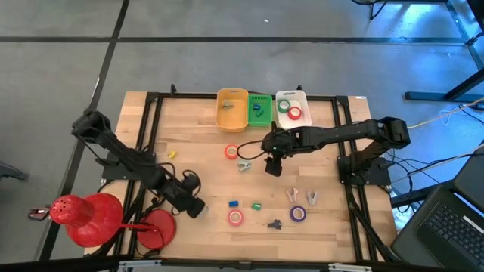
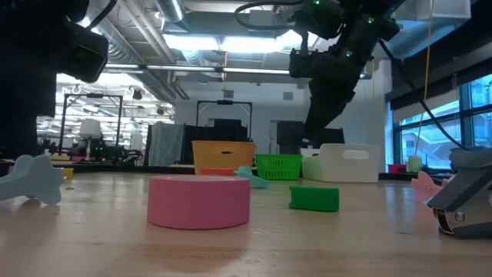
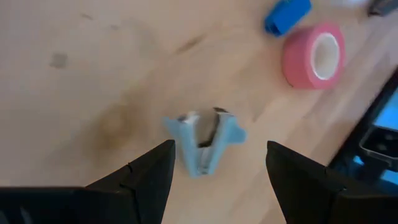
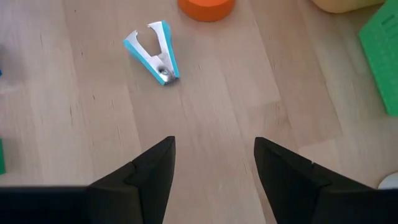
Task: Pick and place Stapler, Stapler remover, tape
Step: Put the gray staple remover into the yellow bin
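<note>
My left gripper (image 1: 195, 207) (image 3: 219, 148) is open near the table's near-left part, its fingers standing on either side of a light blue staple remover (image 3: 205, 144) (image 2: 31, 181) without touching it. A pink tape roll (image 3: 314, 56) (image 1: 236, 217) and a small blue stapler (image 3: 287, 14) (image 1: 234, 203) lie just beyond. My right gripper (image 1: 272, 166) (image 4: 213, 143) is open above mid-table, short of a teal and silver staple remover (image 4: 154, 53) (image 1: 244, 164) and an orange-red tape roll (image 4: 205, 7) (image 1: 231, 152). A green stapler (image 1: 256, 205) (image 2: 314, 198) lies flat on the wood.
Yellow bin (image 1: 232, 109), green bin (image 1: 259, 109) and white bin (image 1: 293, 109) holding tape rolls line the far edge. A purple tape roll (image 1: 299, 214), two pink removers (image 1: 291, 195), a dark stapler (image 1: 274, 224) lie near-right. Large red round things (image 1: 87, 215) sit at the near-left corner.
</note>
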Motion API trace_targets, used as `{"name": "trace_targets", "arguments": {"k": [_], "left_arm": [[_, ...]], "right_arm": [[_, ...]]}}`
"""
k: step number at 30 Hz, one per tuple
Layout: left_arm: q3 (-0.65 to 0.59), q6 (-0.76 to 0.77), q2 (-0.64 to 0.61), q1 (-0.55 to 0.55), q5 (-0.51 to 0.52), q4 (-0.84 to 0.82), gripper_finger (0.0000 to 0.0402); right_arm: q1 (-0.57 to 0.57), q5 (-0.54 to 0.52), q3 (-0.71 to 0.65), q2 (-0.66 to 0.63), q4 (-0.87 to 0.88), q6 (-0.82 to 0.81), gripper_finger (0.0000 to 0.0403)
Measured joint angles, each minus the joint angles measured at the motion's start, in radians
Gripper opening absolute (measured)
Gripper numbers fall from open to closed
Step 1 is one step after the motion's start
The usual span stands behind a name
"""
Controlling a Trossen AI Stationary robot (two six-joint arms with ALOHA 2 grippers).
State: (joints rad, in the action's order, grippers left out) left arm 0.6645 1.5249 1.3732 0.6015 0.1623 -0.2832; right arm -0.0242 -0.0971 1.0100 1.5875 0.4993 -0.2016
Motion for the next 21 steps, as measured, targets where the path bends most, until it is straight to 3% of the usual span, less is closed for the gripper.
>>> {"name": "trace_targets", "arguments": {"k": [13,21], "left_arm": [[0.000,0.051,0.082,0.027,-0.009,0.026,0.0217],[0.000,0.029,0.082,0.026,0.005,0.025,0.0133]], "right_arm": [[0.000,0.004,0.000,0.000,0.007,-0.001,0.0220],[0.000,0.004,0.000,0.001,0.007,-0.003,0.0220]]}}
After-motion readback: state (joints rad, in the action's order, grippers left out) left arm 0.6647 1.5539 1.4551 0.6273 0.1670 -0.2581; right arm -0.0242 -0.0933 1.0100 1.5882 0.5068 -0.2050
